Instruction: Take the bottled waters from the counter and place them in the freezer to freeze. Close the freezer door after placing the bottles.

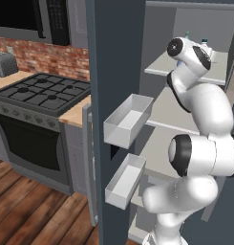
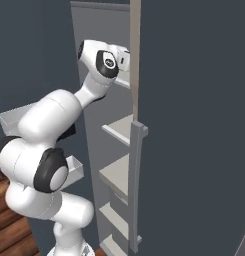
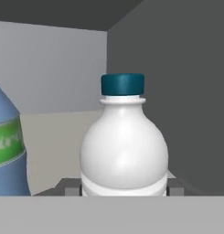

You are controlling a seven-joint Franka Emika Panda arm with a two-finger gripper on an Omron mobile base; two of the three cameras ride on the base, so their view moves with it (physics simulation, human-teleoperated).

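We see the white bottle [image 3: 124, 146] upright on the freezer's top shelf [image 1: 159, 66], near the right wall, the blue bottle [image 3: 7, 151] left; whether the claw [image 3: 124, 188] clamps it, we cannot tell.

A glossy white arm [image 1: 204, 119] of rounded, bulbous segments, joined by dark black bands and caps.

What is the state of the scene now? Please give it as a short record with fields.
white bottle: whitish bottle with blue cap, upright on the freezer shelf, close in front of the hand camera
blue bottle: blue-tinted bottle with green label, upright, to the white bottle's left in the hand view
gripper: reached into the freezer at the upper shelf; the jaws sit on either side of the white bottle's base, grip cannot be told
freezer door: open, white bins facing the arm
stove: black gas stove beyond the door
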